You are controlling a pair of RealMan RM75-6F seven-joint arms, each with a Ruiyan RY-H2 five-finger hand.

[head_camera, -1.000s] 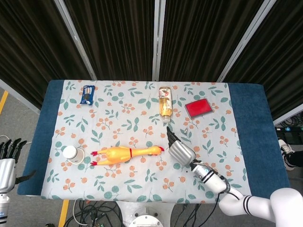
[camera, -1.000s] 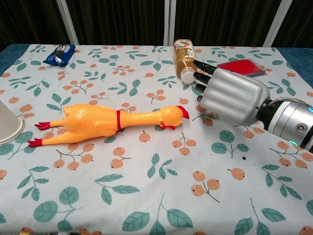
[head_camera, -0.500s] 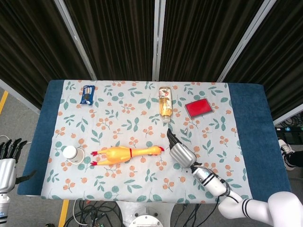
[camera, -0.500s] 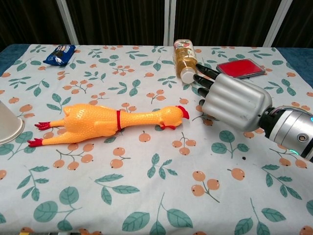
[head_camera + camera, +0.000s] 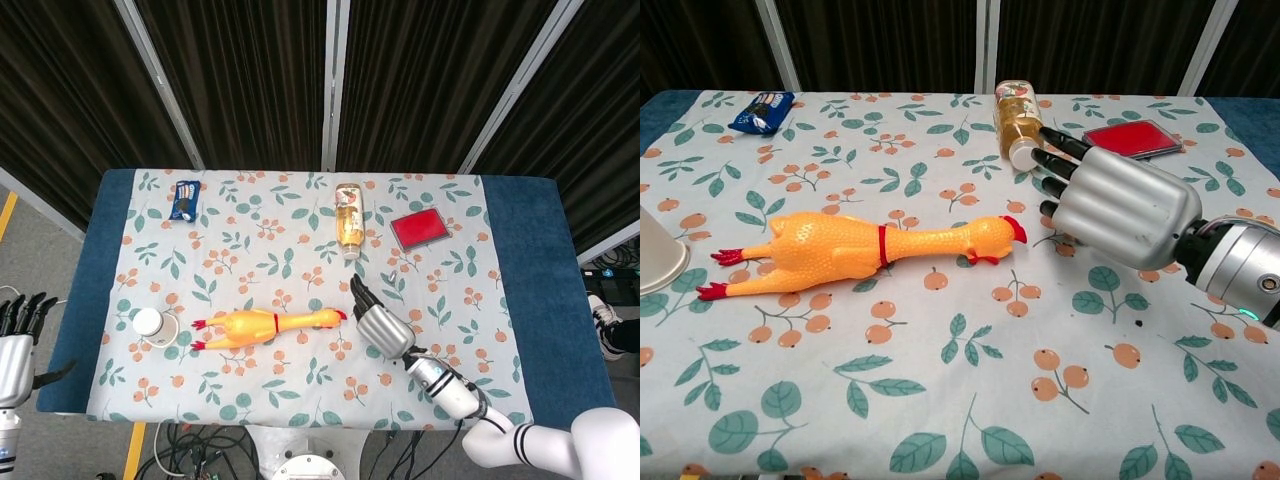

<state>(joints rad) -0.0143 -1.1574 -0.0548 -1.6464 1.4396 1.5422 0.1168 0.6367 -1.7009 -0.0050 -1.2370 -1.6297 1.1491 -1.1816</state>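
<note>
My right robot hand hovers palm-down with its dark fingers spread and holding nothing, just right of the yellow-orange rubber chicken toy. The toy lies flat on its side on the floral-clothed desk, long and pimpled, with a red neck band, red comb and red feet, its head pointing toward my hand. My left robot hand hangs off the desk's left edge, fingers extended and apart, holding nothing.
</note>
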